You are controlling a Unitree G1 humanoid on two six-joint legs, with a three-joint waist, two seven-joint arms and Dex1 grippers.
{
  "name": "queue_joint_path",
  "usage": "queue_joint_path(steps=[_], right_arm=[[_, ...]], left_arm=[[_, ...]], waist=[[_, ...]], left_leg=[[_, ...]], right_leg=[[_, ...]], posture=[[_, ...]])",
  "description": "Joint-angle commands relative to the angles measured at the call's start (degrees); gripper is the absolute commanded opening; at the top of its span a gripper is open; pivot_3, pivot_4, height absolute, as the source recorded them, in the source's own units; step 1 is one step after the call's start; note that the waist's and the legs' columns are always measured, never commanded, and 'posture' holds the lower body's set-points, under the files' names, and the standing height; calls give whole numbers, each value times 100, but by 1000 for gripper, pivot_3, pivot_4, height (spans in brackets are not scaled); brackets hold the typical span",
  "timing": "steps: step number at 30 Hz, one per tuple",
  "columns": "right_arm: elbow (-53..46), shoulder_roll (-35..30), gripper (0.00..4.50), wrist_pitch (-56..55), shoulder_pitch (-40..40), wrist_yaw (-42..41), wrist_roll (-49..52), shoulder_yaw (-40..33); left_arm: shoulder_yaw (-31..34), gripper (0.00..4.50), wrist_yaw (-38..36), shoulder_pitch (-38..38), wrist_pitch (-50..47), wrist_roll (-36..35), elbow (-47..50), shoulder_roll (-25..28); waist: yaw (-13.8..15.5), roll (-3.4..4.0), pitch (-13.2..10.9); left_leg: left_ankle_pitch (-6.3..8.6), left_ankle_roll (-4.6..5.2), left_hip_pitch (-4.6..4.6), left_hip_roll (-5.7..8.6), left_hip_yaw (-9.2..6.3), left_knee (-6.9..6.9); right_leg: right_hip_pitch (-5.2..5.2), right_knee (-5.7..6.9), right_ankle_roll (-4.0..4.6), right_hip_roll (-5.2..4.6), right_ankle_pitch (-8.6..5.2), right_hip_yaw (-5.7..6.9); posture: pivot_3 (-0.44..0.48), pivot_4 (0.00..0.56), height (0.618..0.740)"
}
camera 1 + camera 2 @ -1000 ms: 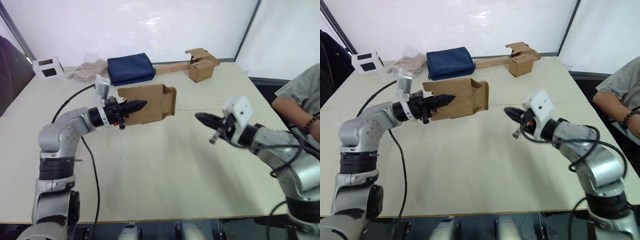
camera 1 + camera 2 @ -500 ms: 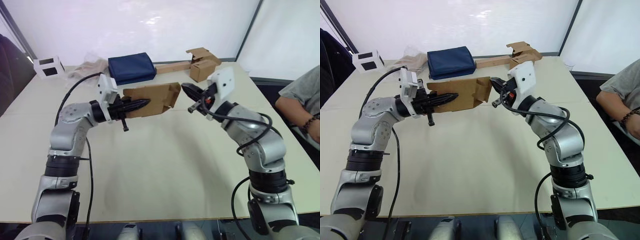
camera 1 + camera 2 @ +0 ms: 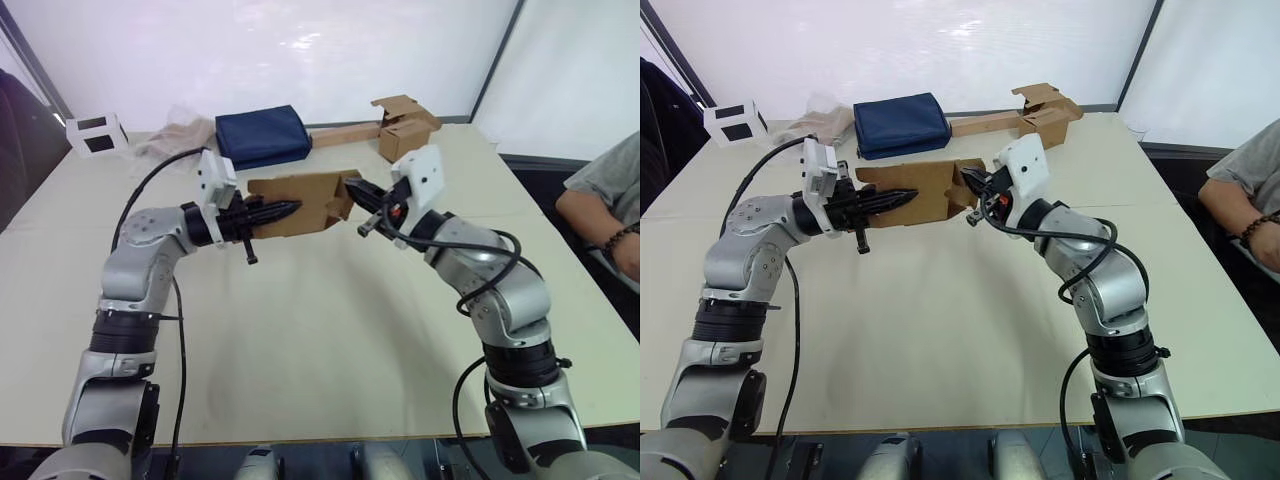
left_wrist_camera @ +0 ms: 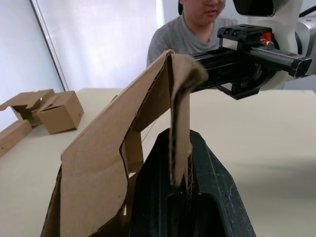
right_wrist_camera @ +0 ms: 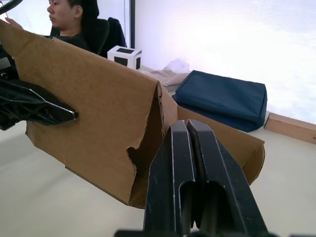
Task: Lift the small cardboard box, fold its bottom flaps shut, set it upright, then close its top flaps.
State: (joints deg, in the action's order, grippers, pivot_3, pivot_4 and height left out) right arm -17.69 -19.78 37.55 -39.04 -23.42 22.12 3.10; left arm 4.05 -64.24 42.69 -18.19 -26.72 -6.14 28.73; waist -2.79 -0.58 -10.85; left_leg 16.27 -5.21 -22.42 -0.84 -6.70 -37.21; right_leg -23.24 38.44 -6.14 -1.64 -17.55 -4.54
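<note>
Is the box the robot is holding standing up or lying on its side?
On its side: the small cardboard box is held off the table, lengthwise in the left gripper.

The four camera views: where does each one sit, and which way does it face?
Left eye and right eye views: on the head, looking down over the table, both arms and the small plain brown cardboard box.
Left wrist view: along the left gripper, shut on a box panel, toward the right gripper.
Right wrist view: along the shut right gripper, toward the box.
All views share the box.
</note>
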Motion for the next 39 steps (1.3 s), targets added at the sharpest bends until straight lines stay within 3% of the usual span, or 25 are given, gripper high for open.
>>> queue_joint_path(steps=[1,6,14,23,29,39], right_arm=[[-192,132,0,-61,-165,-19,-7,86],[-185,235,0,-79,-178,-4,-40,143],[-136,315,0,-336,-249,-39,-348,309],[-140,297,0,-769,-295,-295,-654,586],[-153,306,0,-1088,-296,-498,-811,714],[-212,94,0,-1257,-218,-721,-893,598]], left_arm=[[70,35,56,170,-38,-158,219,26],[81,35,86,166,-283,-328,375,25],[420,35,340,356,-1978,-1427,702,234],[465,35,299,271,-2997,-2024,961,602],[496,35,365,278,-3239,-2198,987,684],[411,35,532,291,-2567,-1703,735,586]], waist=[[-8,0,0],[-7,0,0],[-58,0,0],[-131,1,0],[-115,1,0],[-114,1,0]], left_leg=[[0,0,0,0,0,0],[0,0,0,0,-1,0],[0,0,0,0,-3,1],[0,-1,0,0,-5,5],[0,0,0,0,-4,5],[-1,-1,0,0,-4,5]], right_leg=[[0,0,0,0,0,0],[0,0,0,0,0,0],[0,1,0,0,0,2],[-2,0,0,1,0,2],[-2,0,0,0,-1,2],[-2,-1,0,-1,-1,2]], posture=[[0,150,740],[0,150,740],[0,150,740],[0,150,740],[0,150,740],[0,150,740]])
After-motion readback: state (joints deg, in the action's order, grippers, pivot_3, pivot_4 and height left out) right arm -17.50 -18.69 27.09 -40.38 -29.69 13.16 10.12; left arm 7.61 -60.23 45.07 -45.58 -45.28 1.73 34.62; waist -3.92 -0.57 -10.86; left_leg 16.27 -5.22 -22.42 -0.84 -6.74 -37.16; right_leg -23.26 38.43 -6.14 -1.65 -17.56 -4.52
